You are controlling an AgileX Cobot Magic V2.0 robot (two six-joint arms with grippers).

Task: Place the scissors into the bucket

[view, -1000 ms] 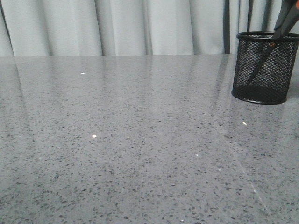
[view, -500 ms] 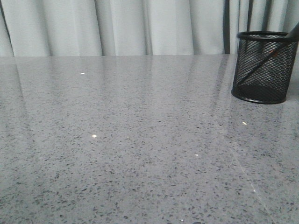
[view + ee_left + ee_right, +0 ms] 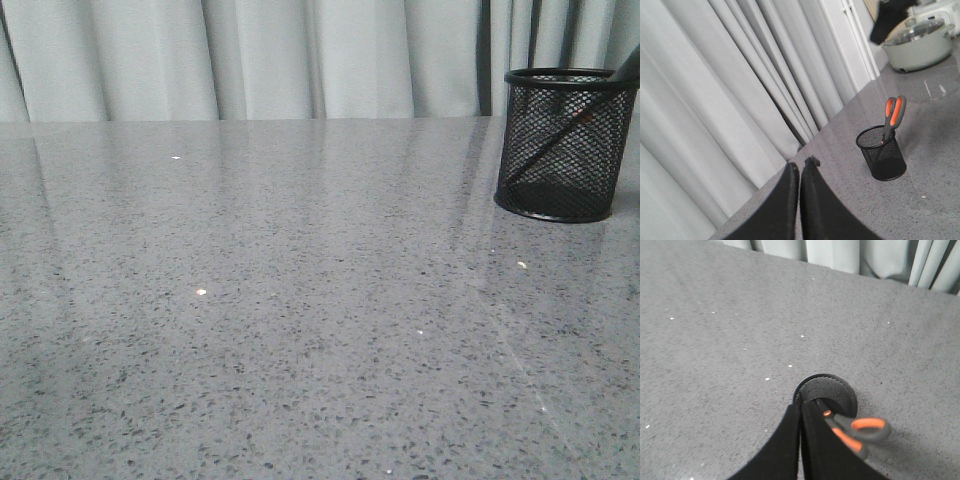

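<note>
The black mesh bucket (image 3: 560,150) stands at the table's far right. The scissors (image 3: 628,66) stand in it, blades down, leaning against the rim; only a bit of the handle shows at the front view's edge. In the left wrist view the bucket (image 3: 882,159) holds the scissors (image 3: 892,116), orange-lined loops sticking up, with nothing touching them. My left gripper (image 3: 800,167) is shut and empty, well away from the bucket. My right gripper (image 3: 801,407) is shut and empty, above the bucket (image 3: 832,389), well above the scissors' handles (image 3: 862,427).
The grey speckled table (image 3: 300,300) stretches left of the bucket. Pale curtains (image 3: 250,55) hang behind its far edge. A pale green pot with a glass lid (image 3: 917,42) sits on the counter beyond the bucket.
The scissors have sunk lower in the bucket and lean further right. The dark shapes above the rim a second ago have mostly left the front view.
</note>
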